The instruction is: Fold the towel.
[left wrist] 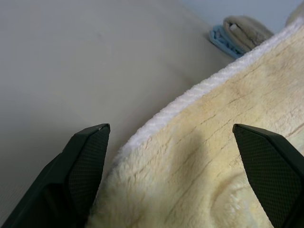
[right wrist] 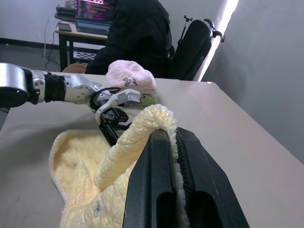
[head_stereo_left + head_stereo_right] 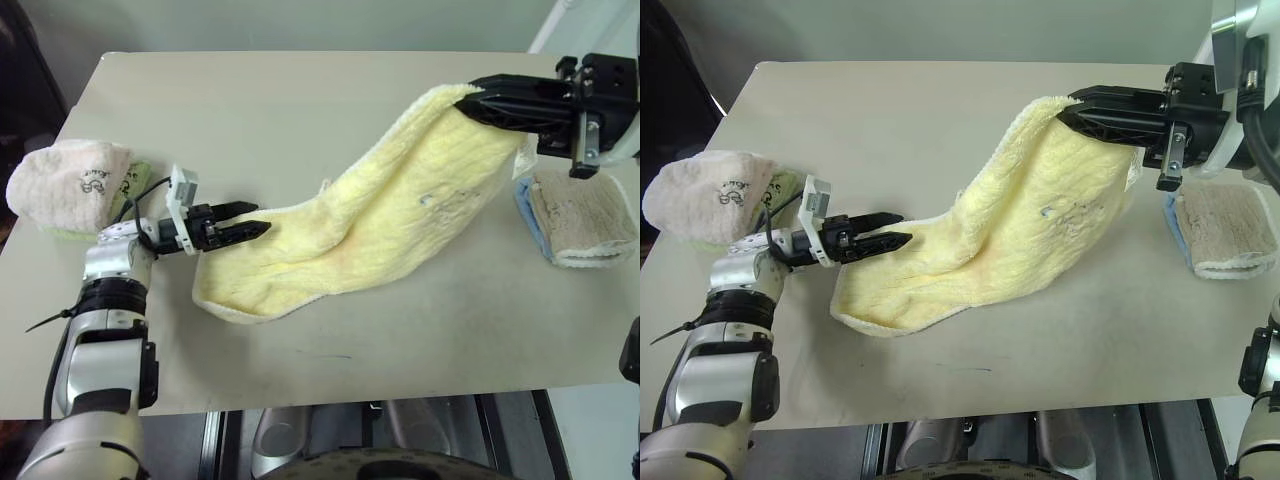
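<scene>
Towel (image 3: 400, 215) lies partly on the worktop (image 3: 300, 110), one end lifted, pinched in the clenched right tool (image 3: 470, 105). Left tool (image 3: 255, 228), spread wide, hovers at the low end. Next, I'd say, it must close there.

lighting's even and fairly bright from my end, soft shadows under the towel (image 3: 380, 220) on the table (image 3: 300, 110). the right wrist cam catches a glaring light strip on the far wall. left wrist cam is soft up close, fingers (image 1: 85, 161) a bit blurry.
</scene>
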Robot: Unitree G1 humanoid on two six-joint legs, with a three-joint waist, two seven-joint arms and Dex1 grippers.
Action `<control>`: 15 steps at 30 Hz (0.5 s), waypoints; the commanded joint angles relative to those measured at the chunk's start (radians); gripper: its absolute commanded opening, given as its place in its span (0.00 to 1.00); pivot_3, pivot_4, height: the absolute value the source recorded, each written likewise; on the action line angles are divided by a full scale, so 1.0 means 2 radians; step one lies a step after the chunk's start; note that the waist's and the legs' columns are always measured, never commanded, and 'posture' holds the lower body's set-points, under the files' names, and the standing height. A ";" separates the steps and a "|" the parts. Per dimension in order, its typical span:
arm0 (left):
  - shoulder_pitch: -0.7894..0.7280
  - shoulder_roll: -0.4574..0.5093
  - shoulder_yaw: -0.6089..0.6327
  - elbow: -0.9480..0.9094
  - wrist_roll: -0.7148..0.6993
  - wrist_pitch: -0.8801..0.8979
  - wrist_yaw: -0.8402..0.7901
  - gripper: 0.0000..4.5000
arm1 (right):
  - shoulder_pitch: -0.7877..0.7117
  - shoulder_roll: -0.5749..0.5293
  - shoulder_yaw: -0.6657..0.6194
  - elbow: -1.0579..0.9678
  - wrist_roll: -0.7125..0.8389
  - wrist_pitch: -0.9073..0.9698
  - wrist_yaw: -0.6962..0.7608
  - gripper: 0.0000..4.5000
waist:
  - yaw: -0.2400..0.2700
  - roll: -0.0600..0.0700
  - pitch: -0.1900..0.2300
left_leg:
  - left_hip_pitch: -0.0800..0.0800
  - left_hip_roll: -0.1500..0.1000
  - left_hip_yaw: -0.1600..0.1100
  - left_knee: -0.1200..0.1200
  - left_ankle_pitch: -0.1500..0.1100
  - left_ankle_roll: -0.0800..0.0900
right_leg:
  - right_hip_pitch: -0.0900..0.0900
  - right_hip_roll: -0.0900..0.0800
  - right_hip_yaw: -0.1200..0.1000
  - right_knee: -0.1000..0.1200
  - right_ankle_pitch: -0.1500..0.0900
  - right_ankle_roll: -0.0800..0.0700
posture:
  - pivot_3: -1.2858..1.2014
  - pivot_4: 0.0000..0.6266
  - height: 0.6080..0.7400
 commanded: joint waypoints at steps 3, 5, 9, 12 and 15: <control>-0.046 0.002 -0.016 0.042 0.030 -0.030 -0.045 1.00 | -0.010 -0.013 -0.007 -0.017 0.013 -0.003 0.004 0.01 | 0.000 0.000 0.000 | 0.000 0.000 0.000 0.000 0.000 0.001 | 0.000 0.000 0.000 0.000 0.000 0.000 | 0.52 0.24 0.72; -0.059 0.005 -0.024 0.060 0.042 -0.038 -0.062 1.00 | -0.009 -0.014 -0.006 -0.016 0.014 -0.005 0.007 0.01 | 0.000 0.000 0.000 | 0.000 0.000 0.000 0.000 0.000 0.001 | 0.000 0.000 0.000 0.000 0.000 0.000 | 0.52 0.24 0.72; -0.098 0.011 -0.048 0.097 0.068 -0.039 -0.091 1.00 | -0.011 -0.018 0.000 -0.015 0.018 -0.006 0.018 0.01 | 0.000 0.000 0.000 | 0.000 0.000 0.000 0.000 0.000 0.001 | 0.000 0.000 0.000 0.000 0.000 0.001 | 0.52 0.24 0.72; -0.118 0.019 -0.089 0.111 0.078 -0.068 -0.098 1.00 | -0.014 -0.019 0.006 -0.015 0.019 -0.007 0.027 0.01 | 0.000 0.000 0.000 | -0.001 0.000 0.000 0.000 0.000 0.001 | 0.000 0.000 0.000 0.000 0.000 0.001 | 0.52 0.24 0.72; -0.136 0.025 -0.134 0.121 0.076 -0.100 -0.098 1.00 | -0.015 -0.020 0.011 -0.014 0.018 -0.009 0.033 0.01 | 0.000 0.000 0.000 | -0.001 -0.001 0.000 0.000 0.001 0.001 | 0.000 0.000 0.000 0.000 0.000 0.001 | 0.52 0.24 0.72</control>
